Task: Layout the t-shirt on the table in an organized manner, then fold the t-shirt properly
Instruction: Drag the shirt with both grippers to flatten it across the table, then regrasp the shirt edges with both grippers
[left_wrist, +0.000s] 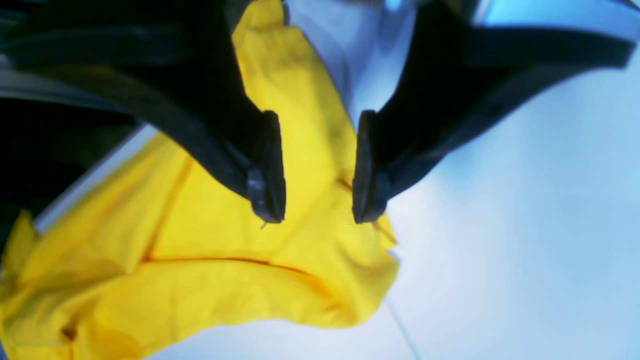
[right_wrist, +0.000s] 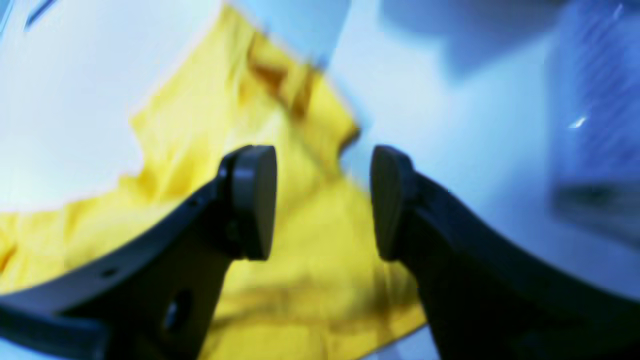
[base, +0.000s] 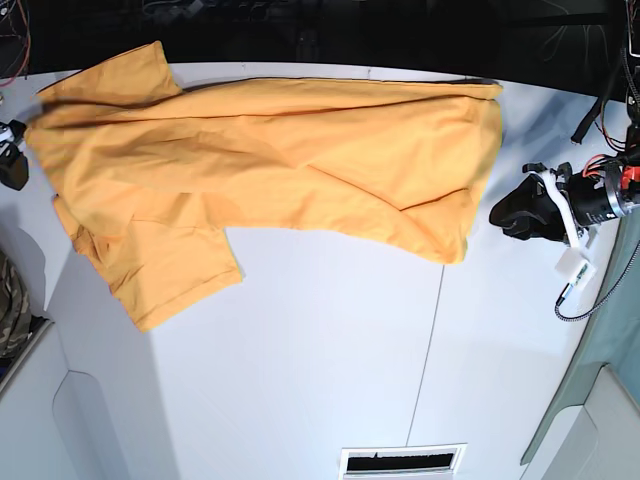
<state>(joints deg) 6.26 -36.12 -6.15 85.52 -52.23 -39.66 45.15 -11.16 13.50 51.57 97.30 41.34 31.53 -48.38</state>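
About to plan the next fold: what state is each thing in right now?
t-shirt: spread sideways across the table, wrinkled, lower hem corner turned over, not folded, held by neither tool.
left tool: open, above the hem.
right tool: open, empty, over the shirt.
table: bare in front of the shirt.

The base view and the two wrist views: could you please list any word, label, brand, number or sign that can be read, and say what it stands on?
None can be read in any view.
The t-shirt: the side showing is plain, with no print or tag text.
The table: bare white, no markings but a thin seam line.
A small white tag beside the left arm: too small to tell whether it carries text.
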